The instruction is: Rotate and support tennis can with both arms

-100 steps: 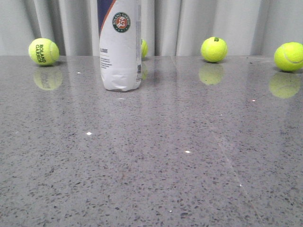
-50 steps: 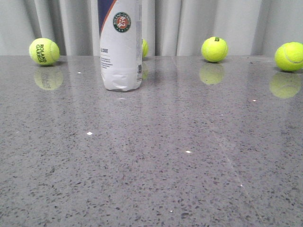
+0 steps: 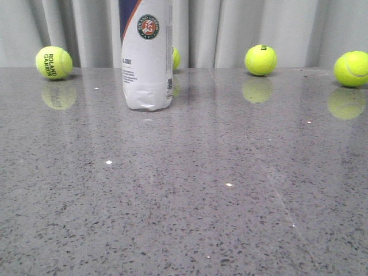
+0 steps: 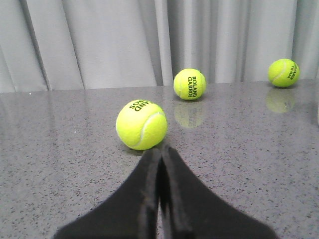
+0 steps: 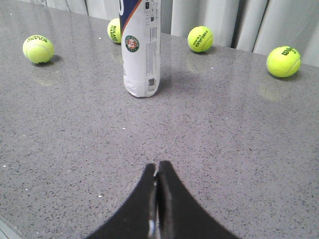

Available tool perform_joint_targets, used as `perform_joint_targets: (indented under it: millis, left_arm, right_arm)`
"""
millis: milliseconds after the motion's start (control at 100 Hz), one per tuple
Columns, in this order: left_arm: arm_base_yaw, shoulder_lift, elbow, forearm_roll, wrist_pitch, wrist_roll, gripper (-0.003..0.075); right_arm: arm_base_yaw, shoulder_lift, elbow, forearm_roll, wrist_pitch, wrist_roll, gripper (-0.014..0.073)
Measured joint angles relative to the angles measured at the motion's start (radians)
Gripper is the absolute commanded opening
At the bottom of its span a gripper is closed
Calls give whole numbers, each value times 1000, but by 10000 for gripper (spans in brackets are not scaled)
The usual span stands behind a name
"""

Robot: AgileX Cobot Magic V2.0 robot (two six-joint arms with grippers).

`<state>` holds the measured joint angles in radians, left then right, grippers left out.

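The tennis can stands upright on the grey table at the back left, white label with round Roland Garros logo and a navy band; its top is cut off by the frame. It also shows upright in the right wrist view, well ahead of my right gripper, which is shut and empty above bare table. My left gripper is shut and empty, its tips just short of a yellow-green tennis ball. Only a sliver at the frame edge may be the can in the left wrist view. Neither gripper shows in the front view.
Tennis balls lie along the back of the table: one at far left, one behind the can, one right of centre, one at far right. Grey curtains hang behind. The table edge shows near my right gripper.
The front view has shifted by a pixel or two; the can and balls stand where they were.
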<state>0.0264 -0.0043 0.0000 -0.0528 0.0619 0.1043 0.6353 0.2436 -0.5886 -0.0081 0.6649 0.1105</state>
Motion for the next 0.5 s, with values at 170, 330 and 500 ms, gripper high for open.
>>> perform_joint_targets:
  millis: [170,330,500]
  left_arm:
    - [0,0,0,0,0,0,-20]
    - [0,0,0,0,0,0,-20]
    - [0,0,0,0,0,0,-20]
  right_arm:
    - [-9,0,53,-4,-70,0,-67]
    - [-97,0,164,-9,-267,0,-67]
    - [-247,0,312,-11,-517,0,-67]
